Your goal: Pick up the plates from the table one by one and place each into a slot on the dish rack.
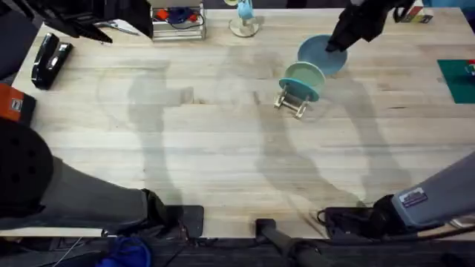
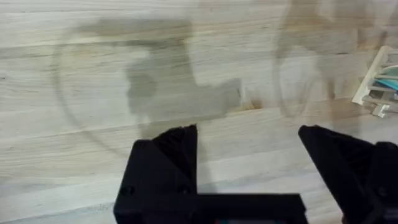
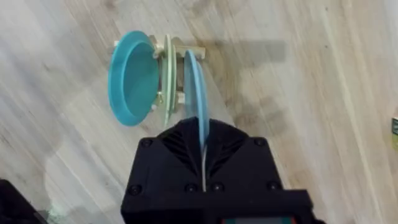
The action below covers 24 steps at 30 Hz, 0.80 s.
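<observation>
Right gripper (image 3: pixel 203 146) clamped on light blue plate (image 3: pixel 195 93) edge, held upright just beside dish rack (image 3: pixel 171 74). Mint-green plate (image 1: pixel 303 78) already standing in rack slot. Left gripper (image 2: pixel 249 158) spread wide above bare table (image 2: pixel 93 68).

You can see only a corner of the small pale wooden dish rack (image 2: pixel 378 87) in the left wrist view, where the picture's edge cuts it off. In the right wrist view the light blue round plate (image 3: pixel 195 93) runs edge-on into the black right gripper (image 3: pixel 204 146), which hides its lower rim. From overhead, your right gripper (image 1: pixel 335 44) covers part of that plate (image 1: pixel 319 53), and the rack's (image 1: pixel 293 102) thin sticks are too small to count.
</observation>
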Each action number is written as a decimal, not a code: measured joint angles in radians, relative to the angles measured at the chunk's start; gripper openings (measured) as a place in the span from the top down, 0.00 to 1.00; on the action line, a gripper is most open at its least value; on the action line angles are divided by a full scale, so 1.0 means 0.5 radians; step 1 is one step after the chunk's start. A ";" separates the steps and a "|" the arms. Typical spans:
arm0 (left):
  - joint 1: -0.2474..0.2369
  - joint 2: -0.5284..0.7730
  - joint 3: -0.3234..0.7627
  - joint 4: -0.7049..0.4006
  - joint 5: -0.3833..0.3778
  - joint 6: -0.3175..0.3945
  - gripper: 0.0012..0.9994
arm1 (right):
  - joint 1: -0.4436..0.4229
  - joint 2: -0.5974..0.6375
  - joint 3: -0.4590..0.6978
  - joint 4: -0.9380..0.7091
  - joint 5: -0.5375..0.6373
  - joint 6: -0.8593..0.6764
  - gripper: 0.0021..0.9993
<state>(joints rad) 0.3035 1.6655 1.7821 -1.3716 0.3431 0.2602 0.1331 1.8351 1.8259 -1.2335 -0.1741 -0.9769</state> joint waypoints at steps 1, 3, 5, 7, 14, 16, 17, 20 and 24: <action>0.000 0.000 0.000 0.000 0.000 0.000 0.00 | 0.003 0.014 0.000 -0.002 -0.002 0.000 0.97; 0.000 0.000 0.000 -0.001 0.000 0.000 0.01 | 0.008 0.038 0.000 -0.003 -0.009 0.000 0.97; 0.000 0.000 0.000 0.000 0.000 0.000 0.01 | 0.013 0.053 0.000 -0.005 -0.012 0.000 0.97; 0.000 0.000 0.000 0.000 0.000 0.000 0.01 | 0.014 0.056 0.000 -0.006 -0.012 0.000 0.97; 0.000 0.000 0.000 -0.001 0.000 0.000 0.01 | 0.014 0.065 0.000 -0.020 -0.014 0.000 0.97; 0.000 0.000 0.000 0.000 0.000 0.000 0.01 | 0.014 0.075 0.000 -0.024 -0.022 0.000 0.97; 0.000 0.000 0.000 -0.001 0.000 0.000 0.01 | 0.014 0.080 0.000 -0.024 -0.029 0.000 0.97; 0.000 0.000 0.000 0.000 0.000 0.000 0.00 | 0.014 0.101 -0.001 -0.025 -0.045 0.000 0.97; 0.000 0.000 0.000 -0.001 0.000 0.000 0.01 | 0.015 0.128 -0.002 -0.028 -0.056 0.000 0.97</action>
<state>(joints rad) 0.3035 1.6654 1.7821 -1.3720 0.3431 0.2604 0.1405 1.8994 1.8252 -1.2476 -0.2023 -0.9771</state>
